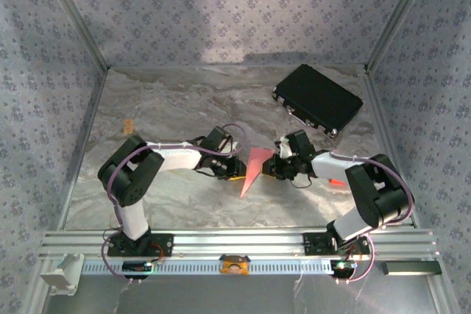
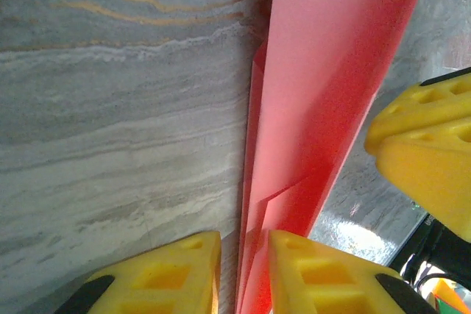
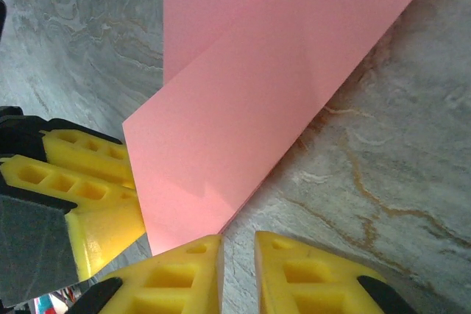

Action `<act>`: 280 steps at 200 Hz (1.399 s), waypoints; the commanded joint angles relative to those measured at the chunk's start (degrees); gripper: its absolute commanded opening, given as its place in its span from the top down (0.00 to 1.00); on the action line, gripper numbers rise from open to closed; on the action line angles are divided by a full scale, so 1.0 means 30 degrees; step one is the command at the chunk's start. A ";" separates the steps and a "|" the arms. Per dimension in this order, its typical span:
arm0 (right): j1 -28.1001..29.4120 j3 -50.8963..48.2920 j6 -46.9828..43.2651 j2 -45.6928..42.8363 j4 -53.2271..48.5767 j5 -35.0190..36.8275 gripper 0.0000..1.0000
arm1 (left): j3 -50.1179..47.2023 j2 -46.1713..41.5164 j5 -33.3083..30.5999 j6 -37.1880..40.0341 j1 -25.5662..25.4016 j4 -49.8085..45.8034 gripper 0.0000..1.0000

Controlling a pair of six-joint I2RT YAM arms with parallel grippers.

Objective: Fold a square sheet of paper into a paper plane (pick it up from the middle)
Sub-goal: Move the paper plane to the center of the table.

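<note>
- The paper, folded to a narrow wedge, is sitting to the near left of the case, well apart from it, with a gripper on either side.
- Its long axis is running away from the case. The wide end is facing the case, and the point is aiming toward the arm bases, slanting a little left.
- The left gripper is working on the side of the paper away from the case, with its fingers straddling the folded edge.
- One finger is touching the paper. A sliver of table is showing between the other finger and the fold. I cannot tell whether the paper is clamped or only enclosed.
- The right gripper is moving on the case side of the paper, just beside it. Its jaws are barely parted, with bare table showing through the slit and nothing in it.
- The paper's corner is ending at the tip of one right finger, beside the gap and not inside it.
- Judging from this, the left arm is the one engaging the paper. To grip, the right gripper would need to be sliding away from the case, square across the long axis, until the free edge is entering its jaws.
</note>
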 commanded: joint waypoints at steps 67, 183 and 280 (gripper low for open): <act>0.0263 0.0168 0.0244 0.1262 0.0478 -0.0423 0.82 | 0.0069 0.0157 0.0330 -0.0492 -0.0092 0.1359 0.74; 0.0322 0.0085 0.0479 0.1714 0.1132 -0.1001 0.86 | 0.0219 0.1098 0.1680 -0.0212 -0.0545 0.1219 0.74; 0.0251 -0.0271 0.0903 0.1815 0.1902 -0.1383 0.88 | 0.0220 0.1508 0.2312 -0.0413 -0.0887 0.2271 0.80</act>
